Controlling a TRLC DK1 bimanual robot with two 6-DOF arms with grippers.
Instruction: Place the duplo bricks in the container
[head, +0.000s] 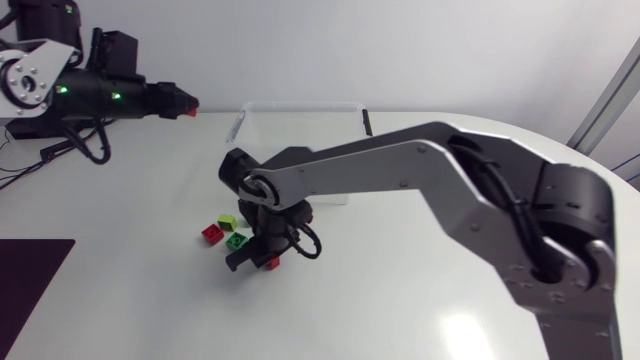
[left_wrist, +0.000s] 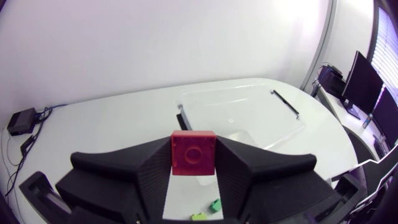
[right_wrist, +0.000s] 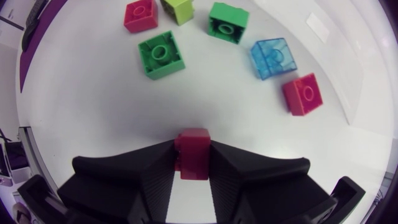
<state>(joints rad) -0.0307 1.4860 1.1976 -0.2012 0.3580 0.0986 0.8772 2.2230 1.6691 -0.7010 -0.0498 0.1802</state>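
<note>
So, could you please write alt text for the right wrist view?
The right gripper is shut on a red brick. Ahead of it six loose bricks lie on the white table: two red, two green, one lime, one clear blue.

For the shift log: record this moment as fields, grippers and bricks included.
left gripper: shut on red brick, held up above the table, container ahead of it
right gripper: shut on second red brick, low over the table
container: clear, open-topped, contents unclear
loose on table, ahead of right gripper: red bricks, green bricks, lime brick, clear blue brick
bricks in grippers: two
</note>
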